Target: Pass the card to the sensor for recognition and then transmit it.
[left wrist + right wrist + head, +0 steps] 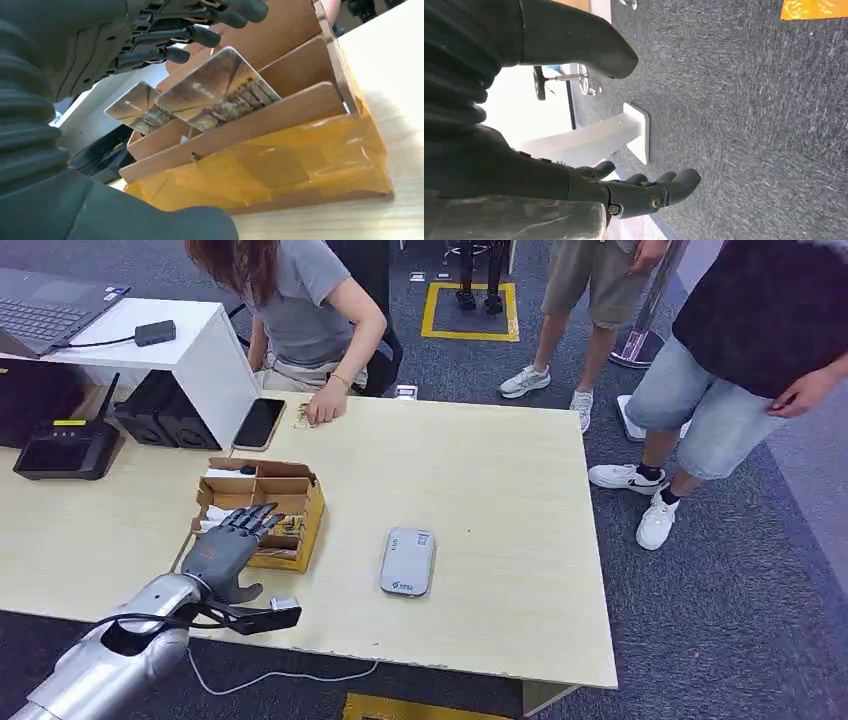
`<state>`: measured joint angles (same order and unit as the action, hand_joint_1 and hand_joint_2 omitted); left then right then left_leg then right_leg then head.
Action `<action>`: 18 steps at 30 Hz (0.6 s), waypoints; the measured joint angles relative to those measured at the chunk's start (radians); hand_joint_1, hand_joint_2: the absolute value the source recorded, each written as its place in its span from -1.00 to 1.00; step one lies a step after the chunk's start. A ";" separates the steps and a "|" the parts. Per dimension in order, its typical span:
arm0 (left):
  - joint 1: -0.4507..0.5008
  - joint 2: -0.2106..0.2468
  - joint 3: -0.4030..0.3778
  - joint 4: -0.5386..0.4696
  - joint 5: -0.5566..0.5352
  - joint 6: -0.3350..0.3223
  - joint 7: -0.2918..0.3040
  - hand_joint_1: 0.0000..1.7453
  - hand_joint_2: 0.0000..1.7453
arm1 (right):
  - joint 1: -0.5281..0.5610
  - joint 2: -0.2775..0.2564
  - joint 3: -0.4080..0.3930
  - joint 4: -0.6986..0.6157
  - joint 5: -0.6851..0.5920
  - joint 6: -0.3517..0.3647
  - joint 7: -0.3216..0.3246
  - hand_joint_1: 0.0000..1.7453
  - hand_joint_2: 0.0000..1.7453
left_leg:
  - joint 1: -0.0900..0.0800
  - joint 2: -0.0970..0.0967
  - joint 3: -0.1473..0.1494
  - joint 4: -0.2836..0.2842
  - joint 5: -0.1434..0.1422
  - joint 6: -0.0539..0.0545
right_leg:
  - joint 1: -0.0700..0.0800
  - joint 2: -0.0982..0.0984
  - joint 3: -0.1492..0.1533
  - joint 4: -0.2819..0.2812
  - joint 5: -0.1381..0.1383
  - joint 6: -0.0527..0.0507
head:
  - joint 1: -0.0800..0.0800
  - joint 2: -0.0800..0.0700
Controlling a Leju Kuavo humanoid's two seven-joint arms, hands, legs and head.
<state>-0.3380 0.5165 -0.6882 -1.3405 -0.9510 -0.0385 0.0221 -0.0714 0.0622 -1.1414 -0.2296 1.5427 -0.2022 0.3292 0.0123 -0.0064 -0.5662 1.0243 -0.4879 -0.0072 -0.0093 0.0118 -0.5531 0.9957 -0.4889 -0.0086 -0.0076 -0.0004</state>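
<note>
1. Fingers (200,35) of the left hand (228,545) are stretched out and a little apart above the near end of the cardboard box (305,525), holding nothing; from the wrist view they hang just over the cards without plainly touching them
2. Inside the box, wooden-looking dividers (270,117) make narrow slots, and yellow tape (280,165) wraps the outer wall
3. Two cards stand tilted in one slot: the nearer card (215,90) leans in front, and a second card (137,107) peeks out just behind it, overlapping
4. On the pale table (500,470), the grey card reader (407,561) lies flat, to the right of the box and apart from it
5. Down at the robot's side, the right hand (644,192) hangs over dark carpet (749,125), its fingers loosely curled with space between them and nothing in them
6. At the far edge of the table a seated person (305,310) rests a hand by a black phone (259,423); two more people stand off to the right
7. A black radio-like device (65,450) sits at the table's left end
</note>
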 joint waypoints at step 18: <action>0.002 -0.084 0.000 0.074 -0.121 0.116 0.009 1.00 1.00 | -0.005 -0.001 0.010 0.000 0.005 0.004 -0.002 -1.00 1.00 | -0.001 -0.002 0.000 0.000 0.000 0.000 | 0.000 -0.002 0.001 0.000 0.000 0.000 | 0.000 0.000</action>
<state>-0.3358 0.4326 -0.6886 -1.2665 -1.0716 0.0771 0.0313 -0.0769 0.0614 -1.1311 -0.2296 1.5473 -0.1980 0.3277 0.0117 -0.0088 -0.5658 1.0243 -0.4878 -0.0071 -0.0094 0.0099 -0.5518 0.9956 -0.4890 -0.0085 -0.0076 -0.0004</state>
